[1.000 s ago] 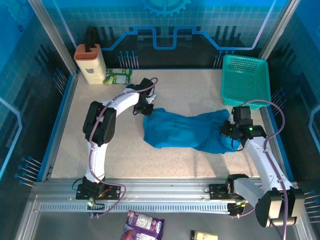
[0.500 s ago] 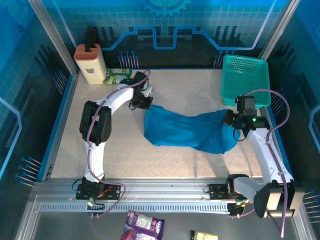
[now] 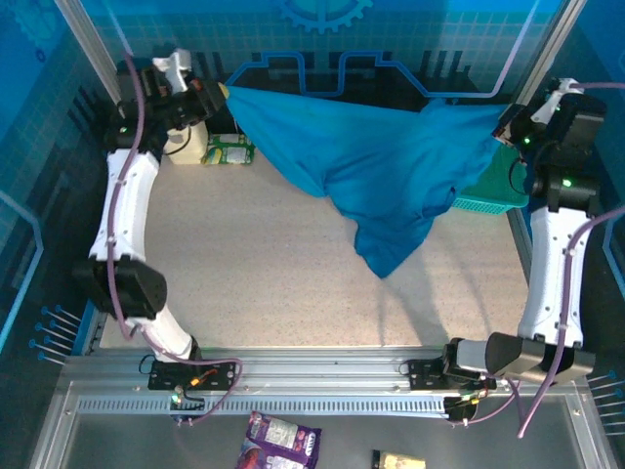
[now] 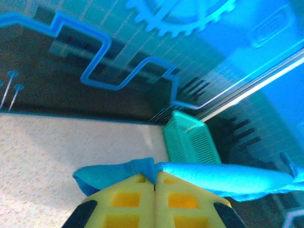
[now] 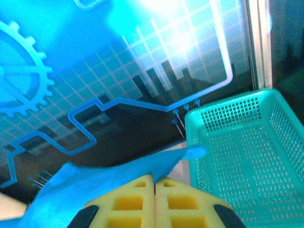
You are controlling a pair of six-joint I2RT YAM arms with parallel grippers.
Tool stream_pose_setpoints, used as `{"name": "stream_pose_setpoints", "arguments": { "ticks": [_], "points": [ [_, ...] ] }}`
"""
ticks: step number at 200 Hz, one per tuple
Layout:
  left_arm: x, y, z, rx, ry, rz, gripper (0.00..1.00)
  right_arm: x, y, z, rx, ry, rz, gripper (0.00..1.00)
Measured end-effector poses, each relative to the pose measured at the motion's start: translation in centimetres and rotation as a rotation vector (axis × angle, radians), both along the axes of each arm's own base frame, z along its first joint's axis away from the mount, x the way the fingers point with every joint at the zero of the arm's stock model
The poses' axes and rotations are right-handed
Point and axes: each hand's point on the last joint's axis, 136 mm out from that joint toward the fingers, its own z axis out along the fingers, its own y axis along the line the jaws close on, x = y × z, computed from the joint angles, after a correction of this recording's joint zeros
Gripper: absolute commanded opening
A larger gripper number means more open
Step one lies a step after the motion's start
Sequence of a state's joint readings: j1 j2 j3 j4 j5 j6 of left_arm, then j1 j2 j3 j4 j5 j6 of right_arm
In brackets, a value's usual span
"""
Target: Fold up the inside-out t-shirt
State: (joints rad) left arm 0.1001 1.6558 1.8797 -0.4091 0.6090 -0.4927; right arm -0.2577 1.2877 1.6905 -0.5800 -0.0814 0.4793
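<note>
Inside-out t-shirt (image 3: 391, 166) hangs stretched in the air above the table (image 3: 244, 274), with the left gripper (image 3: 217, 94) and right gripper (image 3: 504, 124) each clamped on an upper edge. This looks like the spreading step; the next move calls for lowering it flat and taut.

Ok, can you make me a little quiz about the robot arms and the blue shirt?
1. True or false: the plain blue-teal cloth t-shirt lies inside the teal plastic mesh basket.
2. What is the left gripper shut on? A the t-shirt, B the basket, C nothing.
3. Which gripper is nearer the basket?
Key: 1 false, it hangs stretched between both grippers; 2 A; 3 the right gripper.
</note>
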Motion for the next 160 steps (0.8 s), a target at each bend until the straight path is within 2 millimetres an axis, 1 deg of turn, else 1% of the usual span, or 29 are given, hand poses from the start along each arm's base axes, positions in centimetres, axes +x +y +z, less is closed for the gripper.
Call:
{"name": "stream_pose_setpoints", "arguments": {
  "ticks": [10, 21, 27, 34, 42, 51, 52, 55, 56, 57, 61, 62, 64, 65, 66, 70, 71, 72, 77, 78, 81, 86, 92, 99, 105, 114, 124, 142, 160],
  "points": [
    [-1.7, 0.6, 0.2, -0.013, -0.010, 0.015, 0.00, -1.1, -0.2, -0.1, 0.002, -0.014, -0.007, 0.00],
    [-3.8, 1.3, -0.5, -0.028, 0.000, 0.034, 0.00, -2.4, 0.0, -1.6, 0.016, -0.001, -0.010, 0.00],
    [-5.0, 1.6, -1.7, -0.031, 0.018, 0.046, 0.00, -3.0, 0.1, -2.8, 0.025, 0.018, -0.008, 0.00],
    [-6.2, 1.7, -3.2, -0.034, 0.045, 0.056, 0.00, -3.8, 0.4, -5.0, 0.040, 0.052, -0.005, 0.00],
    [-7.4, 1.7, -5.8, -0.039, 0.090, 0.064, 0.00, -4.5, 0.7, -7.5, 0.057, 0.092, 0.000, 0.00],
    [-8.9, 1.6, -9.8, -0.048, 0.170, 0.070, 0.00, -5.3, 1.1, -11.2, 0.085, 0.158, 0.006, 0.00],
    [-9.0, 1.5, -10.1, -0.050, 0.177, 0.069, 0.00, -5.4, 1.1, -11.9, 0.092, 0.171, 0.007, 0.00],
    [-9.4, 1.4, -11.4, -0.051, 0.199, 0.069, 0.00, -5.5, 1.3, -12.9, 0.101, 0.187, 0.009, 0.00],
    [-9.5, 1.4, -11.7, -0.052, 0.206, 0.068, 0.00, -5.7, 1.3, -13.6, 0.105, 0.201, 0.010, 0.00],
    [-9.8, 1.4, -12.6, -0.054, 0.224, 0.070, 0.00, -5.7, 1.3, -14.0, 0.108, 0.208, 0.010, 0.00],
    [-10.4, 1.2, -14.4, -0.058, 0.262, 0.070, 0.00, -6.1, 1.5, -15.9, 0.127, 0.247, 0.012, 0.00],
    [-10.6, 1.1, -15.2, -0.059, 0.280, 0.071, 0.00, -6.2, 1.6, -16.7, 0.133, 0.260, 0.013, 0.00],
    [-10.9, 1.1, -16.0, -0.061, 0.298, 0.073, 0.00, -6.3, 1.6, -17.4, 0.139, 0.276, 0.013, 0.00],
    [-11.2, 1.1, -16.9, -0.063, 0.321, 0.074, 0.00, -6.4, 1.7, -17.8, 0.142, 0.285, 0.014, 0.00],
    [-11.3, 1.0, -17.4, -0.064, 0.332, 0.073, 0.00, -6.6, 1.8, -18.7, 0.151, 0.305, 0.015, 0.00],
    [-12.0, 0.9, -19.4, -0.066, 0.376, 0.076, 0.00, -6.9, 2.0, -20.6, 0.168, 0.341, 0.018, 0.00],
    [-12.3, 0.8, -20.3, -0.067, 0.397, 0.078, 0.00, -7.0, 2.0, -21.0, 0.171, 0.350, 0.019, 0.00],
    [-12.4, 0.8, -20.7, -0.068, 0.407, 0.078, 0.00, -7.1, 2.1, -21.9, 0.179, 0.368, 0.018, 0.00],
    [-13.5, 0.6, -23.6, -0.070, 0.476, 0.082, 0.03, -7.6, 2.3, -24.1, 0.201, 0.417, 0.020, 0.00],
    [-13.7, 0.5, -24.0, -0.070, 0.487, 0.081, 0.03, -7.8, 2.4, -24.9, 0.208, 0.435, 0.020, 0.00],
    [-14.6, 0.3, -26.0, -0.069, 0.535, 0.084, 0.04, -8.2, 2.6, -26.5, 0.223, 0.470, 0.021, 0.00],
    [-16.0, 0.0, -28.5, -0.068, 0.607, 0.085, 0.07, -9.0, 2.9, -28.7, 0.244, 0.523, 0.019, 0.00],
    [-17.4, -0.3, -31.1, -0.061, 0.676, 0.086, 0.11, -10.0, 3.3, -31.3, 0.271, 0.588, 0.019, 0.00],
    [-19.5, -0.8, -33.8, -0.050, 0.757, 0.084, 0.16, -11.2, 3.7, -33.8, 0.298, 0.651, 0.019, 0.07],
    [-20.9, -1.1, -35.4, -0.043, 0.808, 0.084, 0.19, -12.1, 4.1, -35.5, 0.320, 0.696, 0.016, 0.16],
    [-22.5, -1.3, -36.8, -0.029, 0.857, 0.083, 0.23, -13.1, 4.4, -37.0, 0.342, 0.738, 0.010, 0.27],
    [-23.3, -1.3, -37.4, -0.018, 0.877, 0.095, 0.25, -13.6, 4.6, -37.8, 0.345, 0.761, 0.013, 0.33],
    [-23.0, -0.9, -36.9, 0.010, 0.849, 0.109, 0.27, -13.4, 4.5, -37.7, 0.347, 0.750, 0.011, 0.37],
    [-22.2, -1.1, -36.1, 0.056, 0.823, 0.099, 0.29, -13.2, 4.4, -37.5, 0.340, 0.741, 0.010, 0.38]
  ]
}}
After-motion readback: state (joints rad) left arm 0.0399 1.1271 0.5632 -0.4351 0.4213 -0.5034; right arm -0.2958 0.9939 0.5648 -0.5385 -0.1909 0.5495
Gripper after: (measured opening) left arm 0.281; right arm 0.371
